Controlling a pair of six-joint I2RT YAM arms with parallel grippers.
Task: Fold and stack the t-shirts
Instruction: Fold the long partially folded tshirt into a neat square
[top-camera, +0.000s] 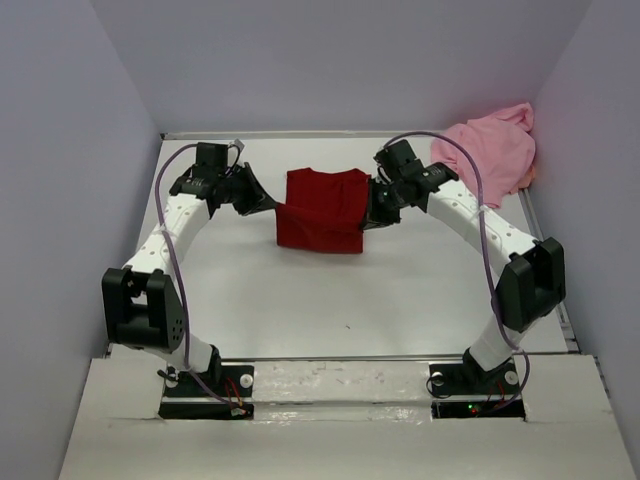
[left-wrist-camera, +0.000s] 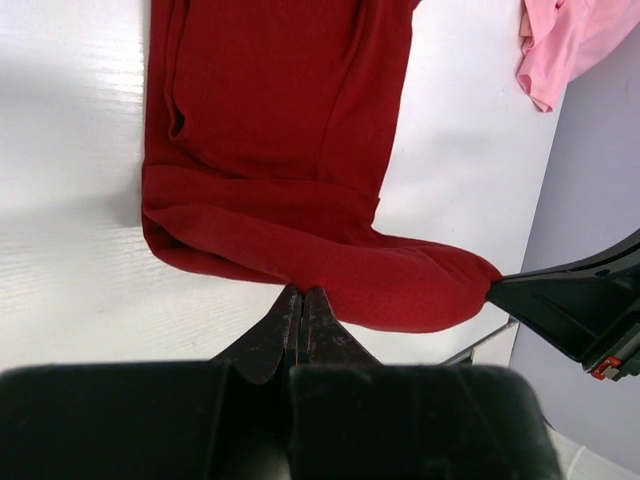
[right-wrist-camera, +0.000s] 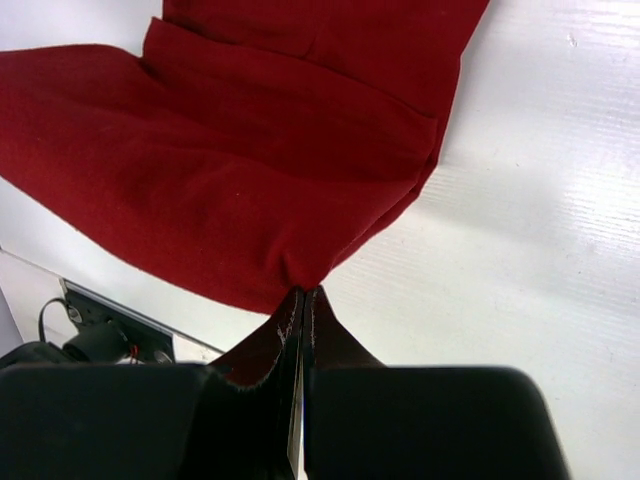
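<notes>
Plainly, dark red t-shirt (top-camera: 322, 210) sags — perhaps half-folded.

- plain dark red cloth short-sleeved shirt (top-camera: 322, 210): mid-far on the tabletop (top-camera: 300, 300), partly folded with doubled layers. The far part lies flat. The near edge is stretched sideways, with one corner pinched in the left end effector (left-wrist-camera: 303, 296) and the other in the right end effector (right-wrist-camera: 302, 292).
- plain light pink cloth shirt (top-camera: 490, 150): unfolded crumpled heap in the far right corner of the tabletop, well apart from the red one.
</notes>
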